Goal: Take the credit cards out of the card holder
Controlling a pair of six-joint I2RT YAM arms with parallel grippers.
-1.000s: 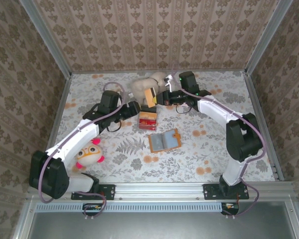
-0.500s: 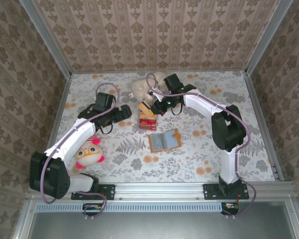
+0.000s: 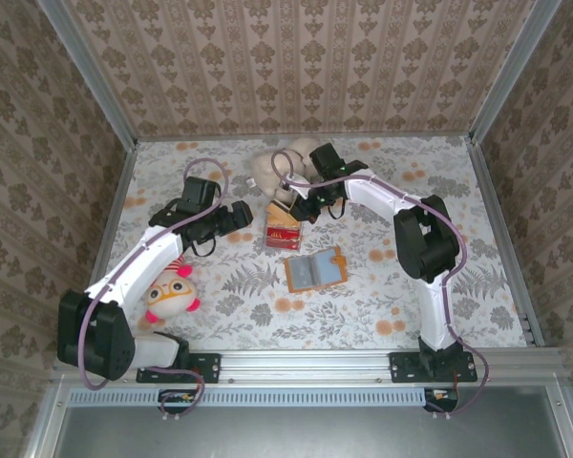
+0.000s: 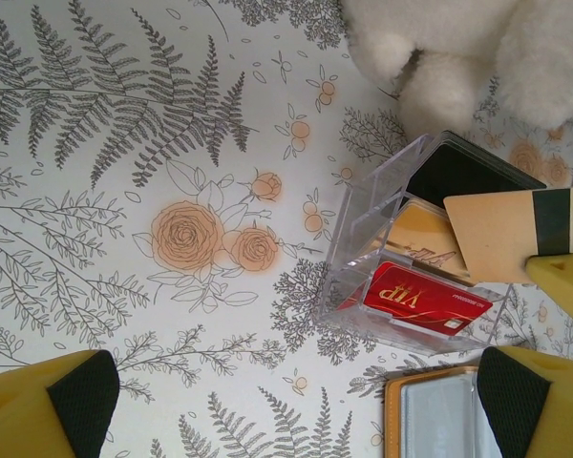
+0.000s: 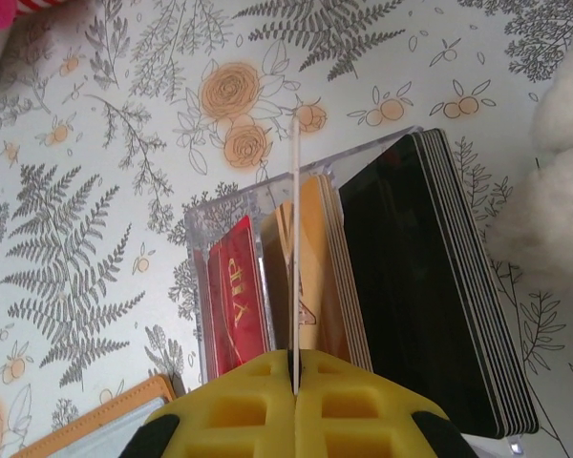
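A tan credit card [image 4: 504, 229] with a dark stripe at one end is pinched on edge between the closed yellow pads of the right gripper [image 5: 294, 370]. It is held over the clear card box [image 4: 363, 239], and in the right wrist view it reads as a thin pale line above the middle slot. Whether its lower edge touches the cards beneath, I cannot tell.

The box stands its contents upright in three groups: a red VIP card [image 5: 231, 301] at one end, a tan stack [image 5: 327, 277] in the middle and a black stack [image 5: 430, 286] at the other end.

The card holder [image 3: 315, 270] lies open and flat just beside the near side of the box, apart from it, with its grey-blue pockets facing up.

The left gripper [image 3: 241, 216] hangs to the left of the box with its jaws spread wide and nothing between them.

A cream plush toy [image 3: 267, 172] crowds the far side of the box, leaving little room there. The cloth to the left of the box is bare, and the right half of the table [image 3: 411, 286] is open. A pink-and-white doll with glasses [image 3: 169, 294] lies by the left arm, well apart from the box.

The table is covered in pale cloth printed with grey ferns and orange roses. Brown patterned wallpaper [image 3: 296, 57] lines three sides, with aluminium rails [image 3: 306, 361] at the corners and the front edge.
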